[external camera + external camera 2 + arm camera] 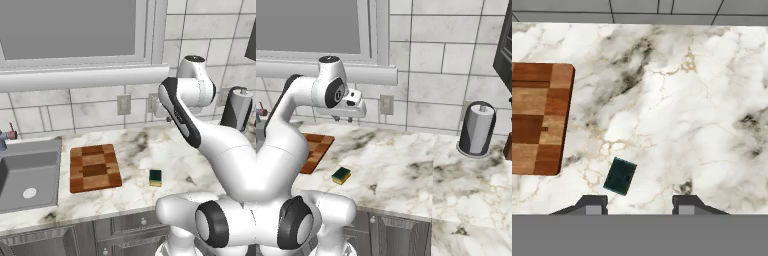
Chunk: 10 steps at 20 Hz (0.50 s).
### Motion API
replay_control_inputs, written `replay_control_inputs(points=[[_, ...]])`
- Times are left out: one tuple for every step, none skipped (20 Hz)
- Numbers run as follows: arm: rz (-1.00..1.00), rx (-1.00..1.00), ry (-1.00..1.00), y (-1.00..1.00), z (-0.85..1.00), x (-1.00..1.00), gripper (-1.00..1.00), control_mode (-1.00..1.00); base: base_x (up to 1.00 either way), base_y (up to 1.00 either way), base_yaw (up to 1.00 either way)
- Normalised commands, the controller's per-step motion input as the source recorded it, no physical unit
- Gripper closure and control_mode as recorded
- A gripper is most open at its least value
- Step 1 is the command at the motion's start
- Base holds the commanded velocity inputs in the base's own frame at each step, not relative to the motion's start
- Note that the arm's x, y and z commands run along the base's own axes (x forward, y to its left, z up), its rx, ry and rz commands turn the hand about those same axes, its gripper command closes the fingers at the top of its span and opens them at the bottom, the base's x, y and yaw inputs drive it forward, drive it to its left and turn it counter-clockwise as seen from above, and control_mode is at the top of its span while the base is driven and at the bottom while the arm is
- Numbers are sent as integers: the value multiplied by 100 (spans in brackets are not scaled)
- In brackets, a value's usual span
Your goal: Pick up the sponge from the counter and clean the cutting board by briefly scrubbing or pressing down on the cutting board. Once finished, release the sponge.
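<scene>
1. The sponge lies flat on the counter, green side up, low and right of centre in the left base view.
2. In the right base view the sponge sits at the lower left, its yellow body showing under the green top.
3. In the hand view the sponge is at the lower centre left, turned a little askew, just above the left fingertip.
4. The cutting board lies flat on the counter to the left of the sponge, near it but apart from it; bare marble shows between them.
5. In the hand view the cutting board fills the left edge, and in the right base view a corner of it shows behind the arm.
6. The gripper hangs high above the counter at the upper left of the right base view, holding nothing; its jaws are wide open, with marble showing between the two tips.
7. A sink sits at the left of the board.
8. A paper towel roll stands upright at the right, near the tiled wall.
</scene>
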Motion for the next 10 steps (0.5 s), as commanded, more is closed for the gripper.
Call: replay_control_inputs(points=[[0,0,0,0,0,-5,-100,-100,0,0,0],[0,0,0,0,0,-11,-100,-100,0,0,0],[0,0,0,0,-4,-18,-100,-100,0,0,0],[0,-4,0,20,-23,-18,-100,-100,0,0,0],[-4,-13,1,48,-41,-13,-100,-100,0,0,0],[-6,-15,3,61,-54,-9,-100,-100,0,0,0],[-10,-16,2,78,-62,-1,-100,-100,0,0,0],[-11,-16,5,84,-71,0,-100,-100,0,0,0],[-13,-13,9,84,-76,0,-100,-100,0,0,0],[-11,-5,10,68,-76,0,-100,-100,0,0,0]])
